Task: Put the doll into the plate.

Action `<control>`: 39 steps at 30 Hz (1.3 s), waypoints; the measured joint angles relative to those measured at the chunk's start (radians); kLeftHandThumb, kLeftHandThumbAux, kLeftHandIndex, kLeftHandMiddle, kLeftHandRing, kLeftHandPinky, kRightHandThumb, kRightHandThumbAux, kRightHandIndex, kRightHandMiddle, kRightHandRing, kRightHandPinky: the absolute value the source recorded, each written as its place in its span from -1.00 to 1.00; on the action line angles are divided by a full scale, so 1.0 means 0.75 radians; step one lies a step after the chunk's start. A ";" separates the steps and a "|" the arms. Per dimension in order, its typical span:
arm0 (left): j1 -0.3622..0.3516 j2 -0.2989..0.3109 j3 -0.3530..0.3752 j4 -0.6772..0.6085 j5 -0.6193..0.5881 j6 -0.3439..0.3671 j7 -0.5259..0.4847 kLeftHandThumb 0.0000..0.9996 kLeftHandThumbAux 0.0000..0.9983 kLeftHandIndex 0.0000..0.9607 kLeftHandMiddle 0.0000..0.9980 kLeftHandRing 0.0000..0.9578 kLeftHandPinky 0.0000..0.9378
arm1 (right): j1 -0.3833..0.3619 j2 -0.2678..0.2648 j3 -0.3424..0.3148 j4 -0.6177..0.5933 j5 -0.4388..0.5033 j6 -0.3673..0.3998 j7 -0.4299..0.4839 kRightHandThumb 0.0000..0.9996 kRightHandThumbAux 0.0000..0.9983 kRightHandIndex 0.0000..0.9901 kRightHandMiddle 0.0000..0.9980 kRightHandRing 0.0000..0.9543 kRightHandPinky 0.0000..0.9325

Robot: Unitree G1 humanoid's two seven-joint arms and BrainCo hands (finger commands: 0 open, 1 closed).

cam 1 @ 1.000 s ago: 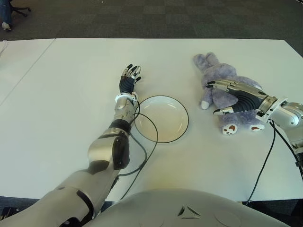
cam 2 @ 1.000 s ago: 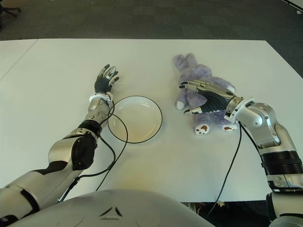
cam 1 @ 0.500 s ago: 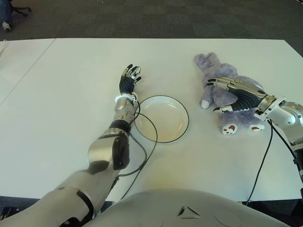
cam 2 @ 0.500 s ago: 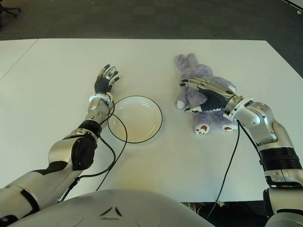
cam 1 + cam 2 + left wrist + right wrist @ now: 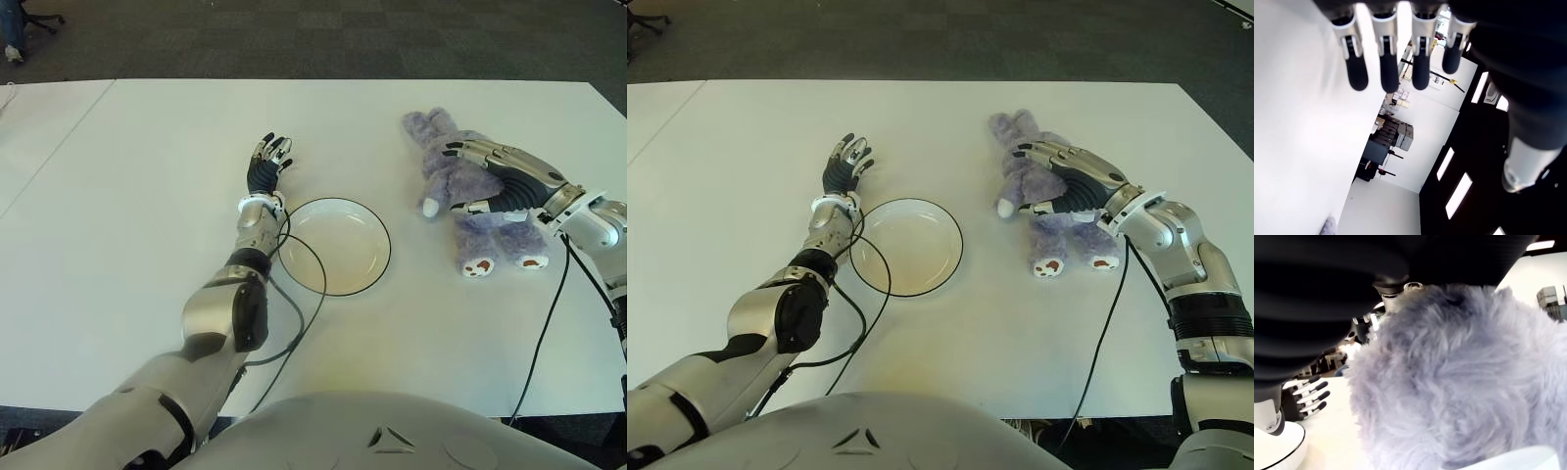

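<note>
A purple plush bunny doll (image 5: 487, 233) lies on the white table (image 5: 127, 206), right of the plate, head toward the far edge. My right hand (image 5: 458, 178) arches over its chest, fingers spread and curved and thumb by its white-tipped paw, not closed on it. The right wrist view is filled with the doll's fur (image 5: 1459, 382) close against the palm. The white, dark-rimmed plate (image 5: 338, 245) sits empty at the table's middle. My left hand (image 5: 266, 162) shows just left of and beyond the plate, its fingers (image 5: 1383, 68) partly curled and holding nothing.
A black cable (image 5: 312, 284) loops from my left arm across the plate's left rim. Another cable (image 5: 544, 333) trails from my right wrist toward the near table edge. Dark carpet lies beyond the table's far edge.
My right hand has slid from the doll's belly up toward its chest and head. The doll's paw shifted slightly. The left hand and plate have not moved.
</note>
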 measured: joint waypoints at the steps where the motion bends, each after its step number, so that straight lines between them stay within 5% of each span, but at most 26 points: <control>1: 0.000 0.000 0.000 0.000 0.000 0.000 0.000 -1.00 0.33 -0.67 -0.59 -0.56 -0.53 | -0.006 -0.003 -0.003 0.010 -0.005 -0.004 -0.012 -0.57 -0.06 -0.96 -1.00 -1.00 -1.00; 27: 0.000 -0.001 0.003 0.001 -0.001 0.000 0.000 -1.00 0.33 -0.68 -0.60 -0.57 -0.52 | -0.044 -0.042 -0.039 0.071 -0.084 -0.019 -0.194 -0.72 -0.10 -0.86 -0.95 -1.00 -1.00; 39: 0.000 -0.001 0.001 0.001 0.000 0.000 0.000 -1.00 0.36 -0.64 -0.57 -0.52 -0.44 | -0.037 -0.070 -0.033 0.170 -0.089 -0.046 -0.226 -0.55 0.00 -0.87 -0.92 -1.00 -1.00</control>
